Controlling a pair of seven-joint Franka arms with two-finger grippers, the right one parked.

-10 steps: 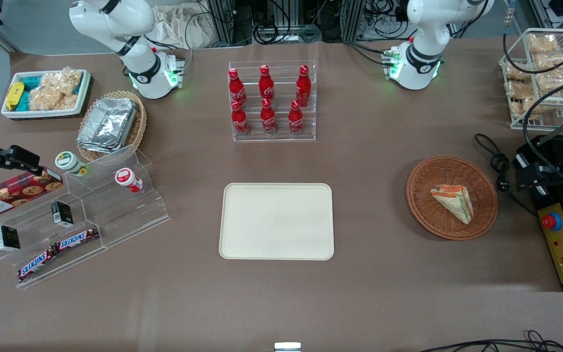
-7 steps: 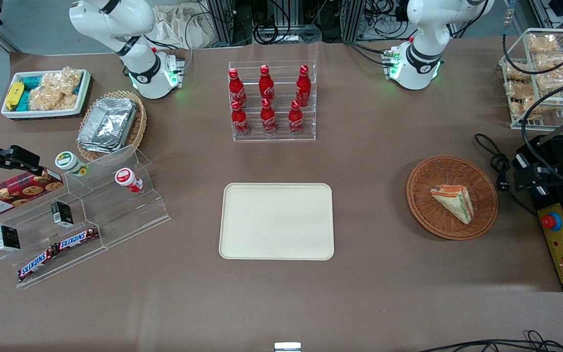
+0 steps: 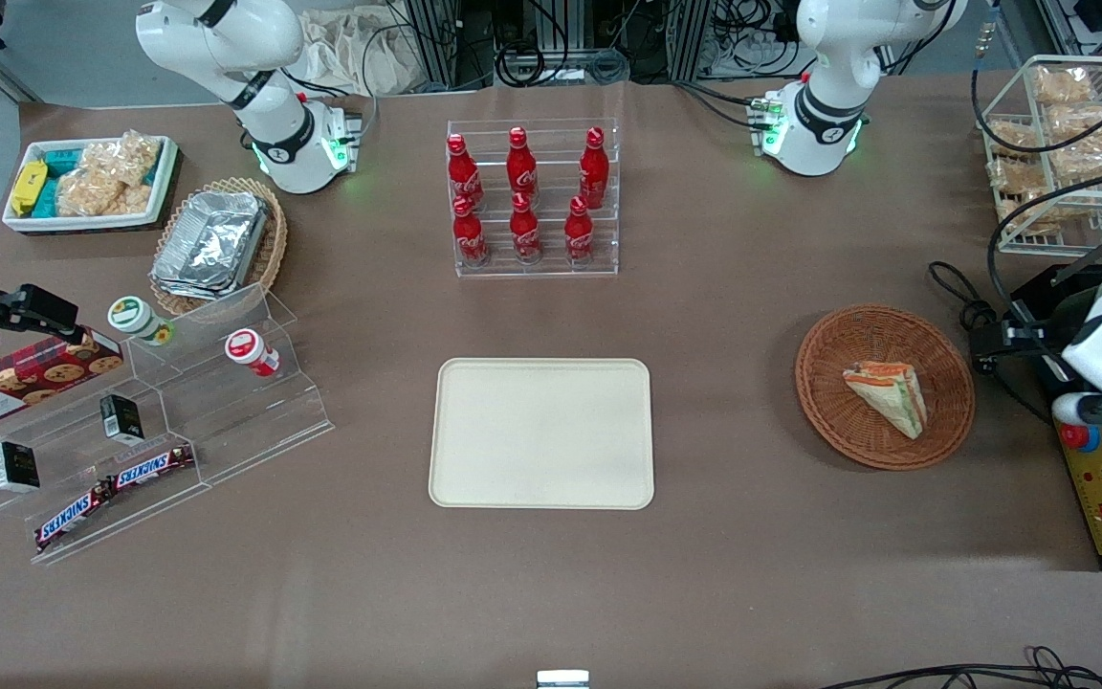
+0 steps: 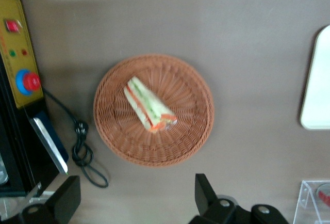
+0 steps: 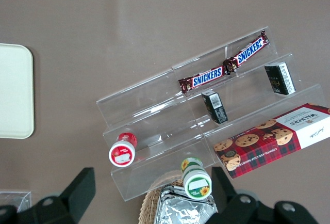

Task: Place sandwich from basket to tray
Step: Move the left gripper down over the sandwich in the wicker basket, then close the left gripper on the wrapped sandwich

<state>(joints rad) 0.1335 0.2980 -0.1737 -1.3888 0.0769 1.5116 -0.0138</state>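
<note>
**Sandwich waits in its basket as working arm hangs at the table's end**

On a brown tabletop, seen from the front, a white bin of bagged snacks and a tan wicker basket of foil containers sit toward the parked arm's end, with a clear stepped display nearer the camera carrying two small jars, a cookie box and Snickers bars. At the table's middle, a clear rack of six red cola bottles stands farther from the camera than the cream tray, which lies flat with nothing on it. Toward the working arm's end, the reddish-brown basket rests well apart from the tray, and the wrapped sandwich lies inside it, a wedge with orange, red and green layers showing along its edge. Beside the basket, a black control box with a red button and a coiled black cable sit on the table; a wire rack of puffed snacks stands farther from the camera. The left arm's gripper hangs above the table close to the basket, its two black fingers spread wide and holding nothing, with the sandwich and the basket in plain sight between and past them.
</note>
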